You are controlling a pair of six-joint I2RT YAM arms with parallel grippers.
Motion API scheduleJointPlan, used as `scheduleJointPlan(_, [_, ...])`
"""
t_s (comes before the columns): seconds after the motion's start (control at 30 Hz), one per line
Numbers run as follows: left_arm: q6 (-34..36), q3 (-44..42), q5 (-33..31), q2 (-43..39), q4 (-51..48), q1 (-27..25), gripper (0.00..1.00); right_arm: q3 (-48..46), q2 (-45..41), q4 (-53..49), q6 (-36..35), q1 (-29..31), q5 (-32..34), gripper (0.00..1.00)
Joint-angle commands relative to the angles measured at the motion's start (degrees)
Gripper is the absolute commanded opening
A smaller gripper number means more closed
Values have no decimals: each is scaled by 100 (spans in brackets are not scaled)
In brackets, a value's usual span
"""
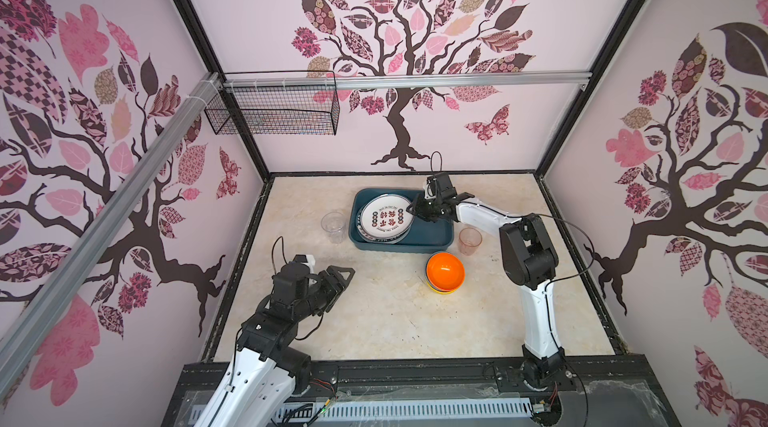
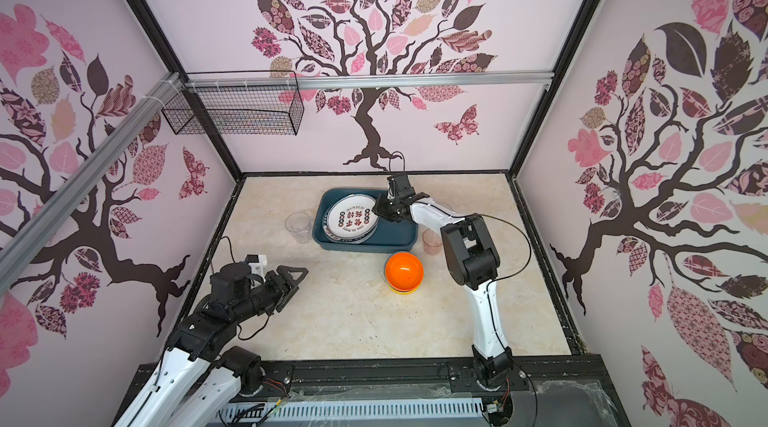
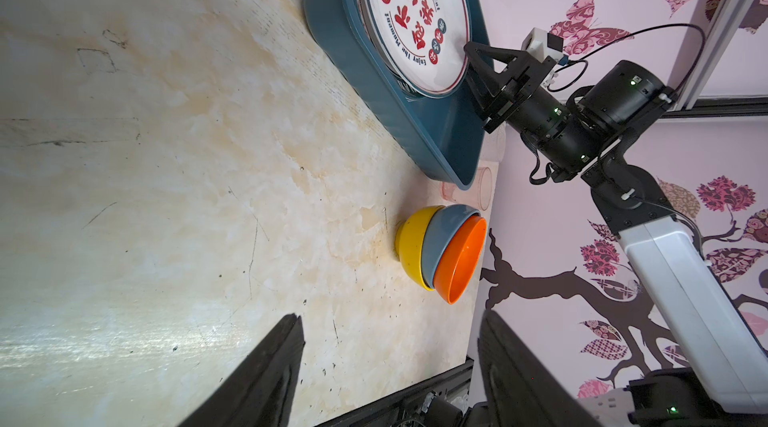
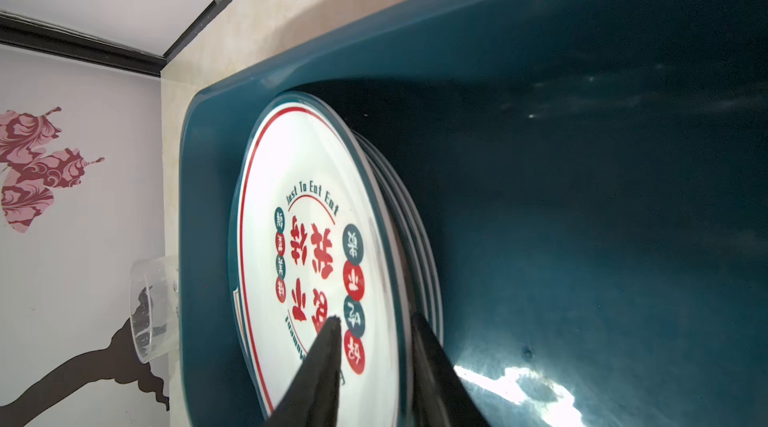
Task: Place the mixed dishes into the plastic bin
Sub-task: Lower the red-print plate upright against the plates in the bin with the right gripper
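The plastic bin (image 1: 432, 238) lies lengthwise left-right, plates (image 1: 384, 217) face-up inside. The right gripper (image 4: 376, 317) narrowly straddles the top rim, seemingly loose; the left gripper (image 3: 390, 315) gapes empty.

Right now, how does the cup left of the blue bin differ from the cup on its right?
The left cup is clear; the right cup is pinkish. The left cup stands alone beside the bin; the right cup stands close to the stacked bowls, by the bin's front corner. Both stand upright, mouth up, on the table, outside the bin.
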Motion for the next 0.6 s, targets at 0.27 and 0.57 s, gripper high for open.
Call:
scheduleJointPlan(0.27, [-25,-189,14,-150,25,21,70,315,346,-264,-93,50,46,36])
scheduleJointPlan(0.57, [-31,-207,-4,-192,-9,19,70,319,344,-371,-126,50,99,39])
